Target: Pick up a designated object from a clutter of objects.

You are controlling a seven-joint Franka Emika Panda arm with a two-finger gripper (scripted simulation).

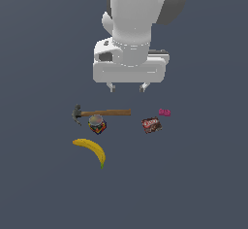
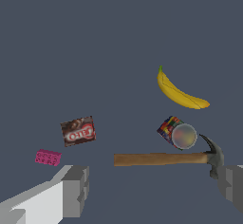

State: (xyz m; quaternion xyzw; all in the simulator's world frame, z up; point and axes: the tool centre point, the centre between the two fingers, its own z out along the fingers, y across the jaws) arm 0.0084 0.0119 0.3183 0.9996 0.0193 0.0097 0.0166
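The small multicoloured block has a round greyish piece overlapping it, and stands right beside the hammer's handle near the dark head. My gripper hangs open high above the hammer handle, with nothing between its fingers. In the exterior view the multicoloured block lies below and to the left of the gripper. The hammer, the yellow banana, the flat dark-red box and the tiny pink block make up the clutter.
All objects lie on a flat dark grey-blue floor. The banana lies just past the multicoloured block on the side away from the hammer. The box and pink block sit apart on the exterior view's right.
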